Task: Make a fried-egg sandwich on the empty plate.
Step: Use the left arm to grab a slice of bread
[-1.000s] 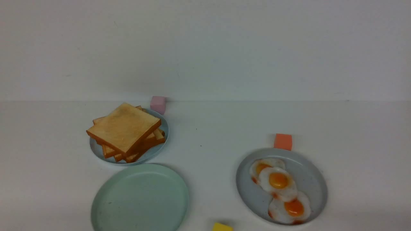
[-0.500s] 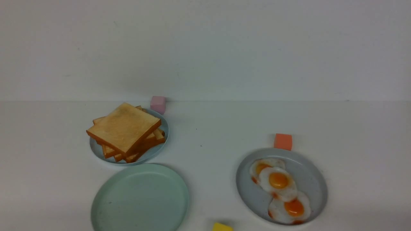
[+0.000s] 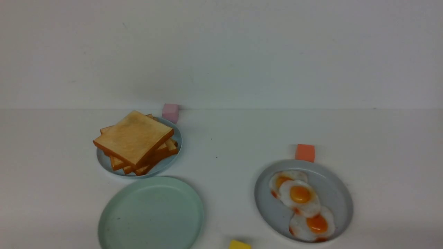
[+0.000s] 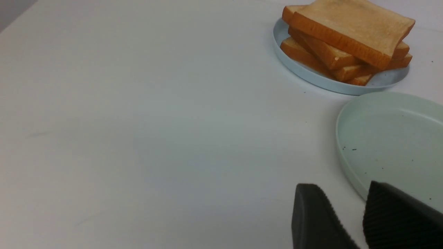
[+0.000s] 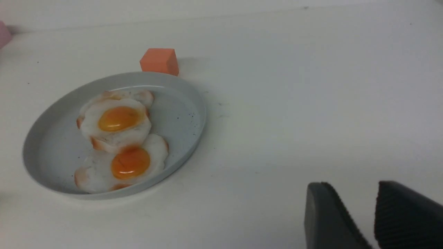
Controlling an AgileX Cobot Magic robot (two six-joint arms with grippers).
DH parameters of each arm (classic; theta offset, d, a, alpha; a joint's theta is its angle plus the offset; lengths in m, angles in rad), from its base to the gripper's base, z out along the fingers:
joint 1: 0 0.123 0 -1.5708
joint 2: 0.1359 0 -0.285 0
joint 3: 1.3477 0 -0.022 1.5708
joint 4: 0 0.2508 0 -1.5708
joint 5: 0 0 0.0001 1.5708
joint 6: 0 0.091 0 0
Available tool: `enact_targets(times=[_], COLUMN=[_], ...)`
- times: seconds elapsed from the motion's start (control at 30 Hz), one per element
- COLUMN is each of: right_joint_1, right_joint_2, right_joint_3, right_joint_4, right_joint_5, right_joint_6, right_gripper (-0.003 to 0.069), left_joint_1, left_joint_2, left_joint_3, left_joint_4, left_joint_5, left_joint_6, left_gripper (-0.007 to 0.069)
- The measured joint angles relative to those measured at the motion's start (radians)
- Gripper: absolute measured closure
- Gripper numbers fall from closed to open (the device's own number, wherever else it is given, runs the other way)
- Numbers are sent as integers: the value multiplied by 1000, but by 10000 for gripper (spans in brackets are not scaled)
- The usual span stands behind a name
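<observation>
Toast, top slice (image 3: 133, 138): one, square, golden-tan, brown crust. On the pile of slices (image 4: 332, 55), on the bread plate (image 3: 104, 162), beyond the left jaws and well apart from them. Near enough flat. One corner points to the robot's side, the opposite one to the wall (image 3: 221, 52); sides run diagonally. Long axis: none evident.

Empty plate (image 3: 150, 214): round, mint green, bare; nearer the left jaws than the bread is.

Left gripper (image 4: 341, 186): jaws parted, moderately open, a gap between the tips; nothing held.

Right gripper (image 5: 351, 185): jaws likewise parted, nothing held.

Eggs (image 3: 300, 195): three, fried, overlapping, on the grey plate (image 3: 337, 180), ahead of the right jaws and towards the robot's left.

Blocks, on the bench (image 3: 221, 138): pink (image 3: 170, 112), past the bread, farthest from the left jaws; orange (image 3: 305, 153), beyond the eggs from the right jaws; yellow (image 3: 239, 245), apparently between the two pairs of jaws.

Stage, as judged: the start, first slice still to be fetched. Next move: left jaws out over the pile, astride the top slice's crust edges, lift without dragging those beneath, lay it flat on the mint plate.
</observation>
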Motion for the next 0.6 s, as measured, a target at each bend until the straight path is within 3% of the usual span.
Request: enact_targets(times=[0.37, 0.6], right_joint_1=[0, 0], right_joint_2=[0, 0], right_joint_3=[-1, 7], right_joint_4=[-48, -24], right_joint_5=[-6, -180], right_joint_6=[0, 0], right_gripper=[418, 418], left_joint_1=[0, 0], left_joint_2=[0, 0], left_joint_3=[0, 0], left_joint_4=[0, 0], left_joint_5=[0, -44], left_joint_6=[0, 0], left_gripper=[386, 386])
